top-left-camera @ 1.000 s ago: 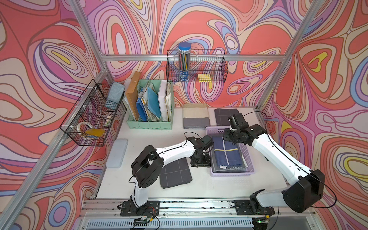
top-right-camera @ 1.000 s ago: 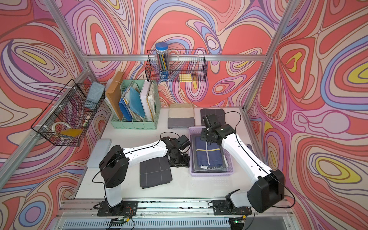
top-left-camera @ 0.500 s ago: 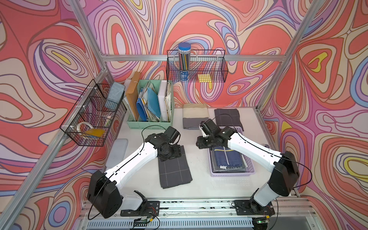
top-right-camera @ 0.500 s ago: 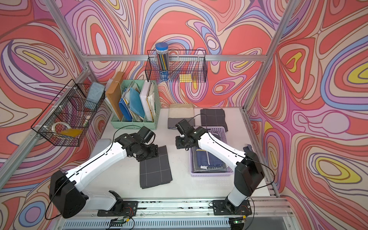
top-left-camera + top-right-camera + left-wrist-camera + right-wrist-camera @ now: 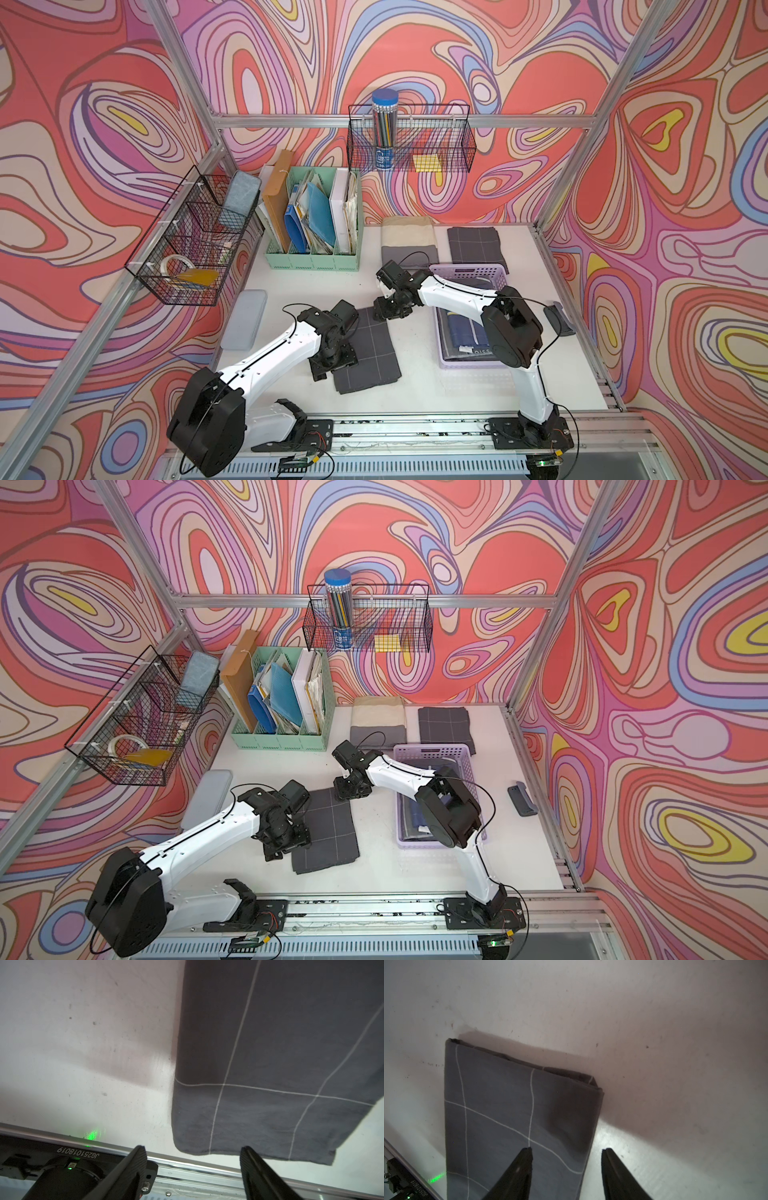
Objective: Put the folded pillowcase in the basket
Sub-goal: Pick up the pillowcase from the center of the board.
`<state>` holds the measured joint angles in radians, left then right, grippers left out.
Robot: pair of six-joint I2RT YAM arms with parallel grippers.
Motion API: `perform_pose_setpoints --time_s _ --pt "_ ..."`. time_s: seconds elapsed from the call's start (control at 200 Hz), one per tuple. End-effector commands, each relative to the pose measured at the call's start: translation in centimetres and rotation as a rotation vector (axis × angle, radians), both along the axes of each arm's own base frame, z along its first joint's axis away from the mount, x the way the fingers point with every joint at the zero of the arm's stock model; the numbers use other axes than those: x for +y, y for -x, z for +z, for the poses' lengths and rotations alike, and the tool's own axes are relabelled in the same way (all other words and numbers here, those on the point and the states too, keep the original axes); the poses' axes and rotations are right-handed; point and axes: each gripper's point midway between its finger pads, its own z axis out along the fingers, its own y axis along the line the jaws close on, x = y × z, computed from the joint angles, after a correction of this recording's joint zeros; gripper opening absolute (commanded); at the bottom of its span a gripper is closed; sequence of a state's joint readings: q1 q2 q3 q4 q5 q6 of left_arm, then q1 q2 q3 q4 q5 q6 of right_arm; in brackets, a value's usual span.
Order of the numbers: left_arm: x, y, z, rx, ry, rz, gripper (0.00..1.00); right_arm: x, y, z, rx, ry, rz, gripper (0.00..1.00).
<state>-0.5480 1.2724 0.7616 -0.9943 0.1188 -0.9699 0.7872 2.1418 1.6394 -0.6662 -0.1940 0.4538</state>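
Pillowcase (image 5: 370, 353) lies flat on the table (image 5: 415, 399), grey with a white check, near the basket (image 5: 469, 272) but outside it. I have both arms over it. The left gripper (image 5: 193, 1149) hangs by its near edge, fingers spread wide and holding nothing. The right gripper (image 5: 566, 1150) straddles the side facing the basket, fingers parted and empty too. I judge this the reach before the grasp. Next I need to lower both, pinch through every folded layer at the edges, lift level so the fold keeps, then carry it over the rim onto the dark cloth (image 5: 465, 332) already inside.
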Motion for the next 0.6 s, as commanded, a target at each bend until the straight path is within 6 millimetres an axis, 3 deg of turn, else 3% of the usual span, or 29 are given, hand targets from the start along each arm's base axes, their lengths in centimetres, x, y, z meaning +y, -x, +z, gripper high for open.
perform_pose_setpoints --time_s 0.0,0.205,0.345,0.496,0.596 --pt "0.0 1.1 -2.2 0.068 0.009 0.042 0.75 -0.1 -0.3 -1.3 0.000 0.047 0.015 0.55" --pt "-0.7 1.0 -4.1 0.107 0.022 0.042 0.71 0.0 0.1 -2.8 0.035 0.070 0.027 0.53" --pt "-1.1 1.1 -4.7 0.122 0.041 0.039 0.60 1.1 1.6 -3.7 0.083 0.059 0.064 0.48" --pt "-1.2 1.3 -4.9 0.128 0.048 0.033 0.40 1.0 2.8 -4.5 0.136 0.019 0.043 0.33" --pt "-1.6 1.1 -4.8 0.114 0.074 0.036 0.17 0.6 3.2 -5.3 0.154 0.037 0.038 0.14"
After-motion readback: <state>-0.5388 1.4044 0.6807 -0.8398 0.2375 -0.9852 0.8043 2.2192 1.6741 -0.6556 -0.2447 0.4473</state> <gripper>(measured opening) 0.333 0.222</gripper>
